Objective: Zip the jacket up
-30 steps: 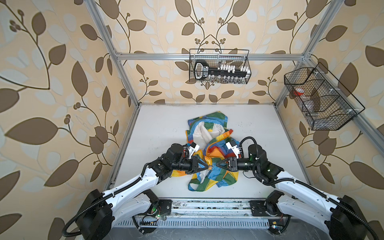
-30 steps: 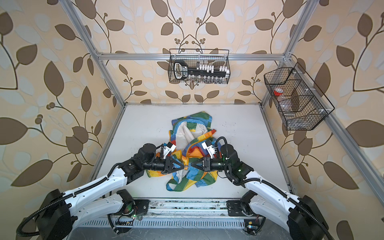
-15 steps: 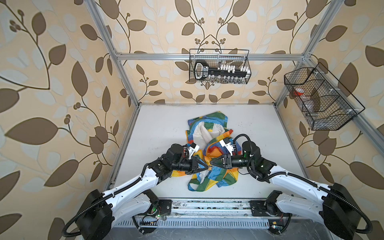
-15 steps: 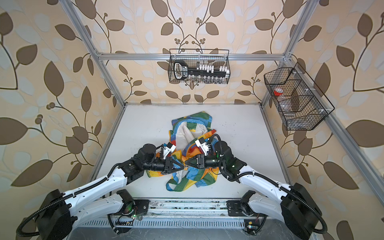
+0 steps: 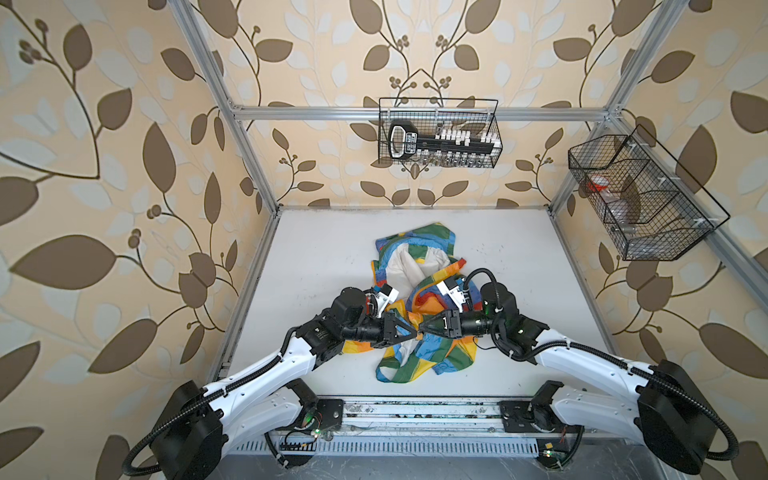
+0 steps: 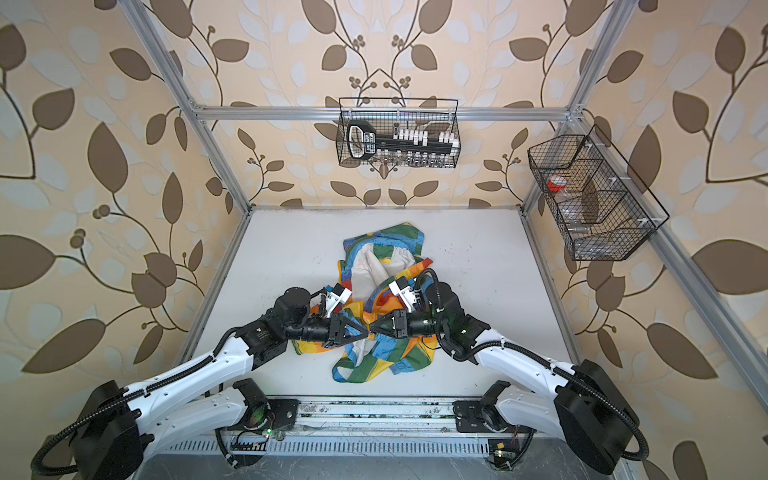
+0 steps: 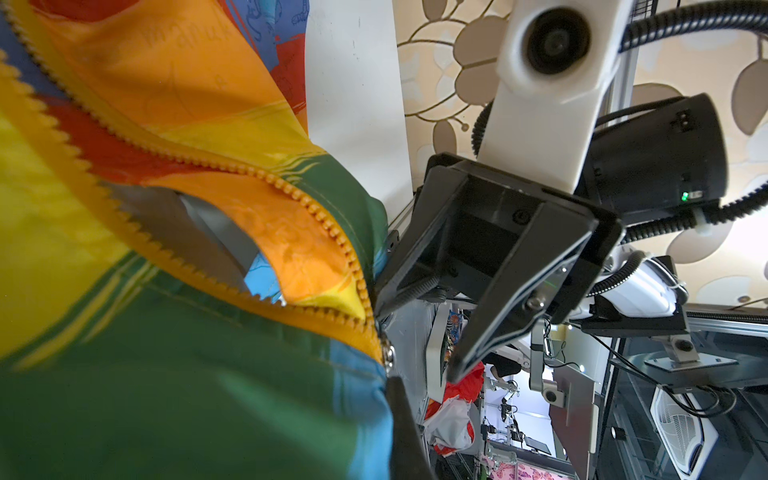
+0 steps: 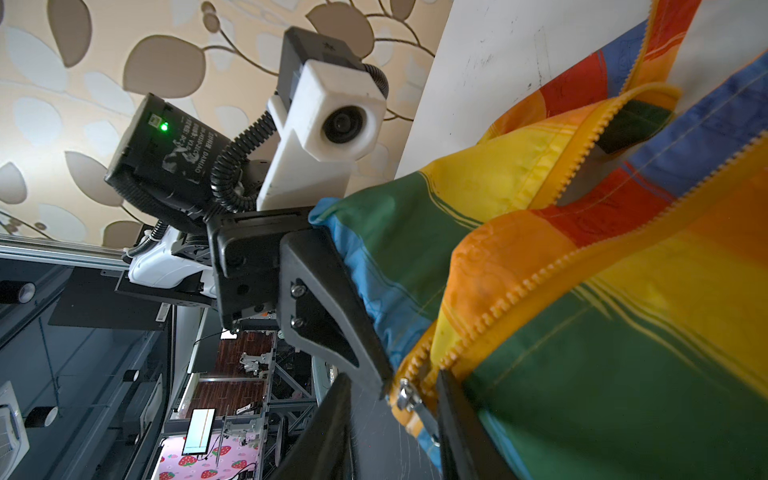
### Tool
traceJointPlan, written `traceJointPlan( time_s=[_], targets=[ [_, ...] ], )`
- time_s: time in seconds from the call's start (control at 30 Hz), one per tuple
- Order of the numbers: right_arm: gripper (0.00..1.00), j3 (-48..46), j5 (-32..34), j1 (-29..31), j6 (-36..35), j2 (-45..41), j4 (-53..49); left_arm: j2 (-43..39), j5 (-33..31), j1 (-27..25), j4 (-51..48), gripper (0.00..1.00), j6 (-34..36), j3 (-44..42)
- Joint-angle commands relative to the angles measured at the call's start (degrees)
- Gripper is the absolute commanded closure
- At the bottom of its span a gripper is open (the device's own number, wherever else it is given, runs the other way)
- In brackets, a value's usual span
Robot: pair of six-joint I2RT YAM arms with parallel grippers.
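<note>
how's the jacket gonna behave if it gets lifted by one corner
Likely floppy: the jacket lies crumpled in folds and bunches where the left gripper pinches it. Probably light: the fabric looks thin and crinkled. Pushed, it would likely bunch up on the table rather than slide whole.

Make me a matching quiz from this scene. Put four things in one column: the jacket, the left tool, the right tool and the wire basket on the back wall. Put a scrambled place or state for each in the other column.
Things:
1. jacket
2. left tool
3. right tool
4. wire basket

Places or states:
A. jaws apart, next to the zipper pull
B. hangs on the back wall
C. shut on the jacket's bottom edge
D. crumpled on the white table, zipper teeth apart

Pairs: 1-D, 2-C, 3-A, 4-B
</note>
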Motion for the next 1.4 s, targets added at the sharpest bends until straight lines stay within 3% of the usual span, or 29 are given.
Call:
traceJointPlan(
  time_s=[0.0, 0.37, 0.67, 0.87, 1.37],
  targets=[
    [0.65, -1.6, -1.3, 0.3, 0.0, -1.0, 0.4, -1.5, 0.4, -0.3, 3.0, 1.00, -0.3, 0.2],
    [0.65, -5.5, -3.6, 0.3, 6.5, -1.4, 9.5, -1.8, 0.0, -0.3, 3.1, 1.00, -0.5, 0.0],
    [0.67, -7.9, -4.8, 0.3, 15.2, 2.4, 24.1, -1.5, 0.2, -0.3, 3.1, 1.00, -0.7, -0.1],
    [0.72, -8.6, -4.4, 0.4, 16.4, 2.8, 26.1, -1.7, 0.2, -0.3, 3.0, 1.00, -0.7, -0.1],
    [0.97, -8.2, -4.3, -1.4, 15.3, 2.5, 23.6, -1.8, 0.6, -0.3, 3.0, 1.00, -0.8, -0.2]
  ],
)
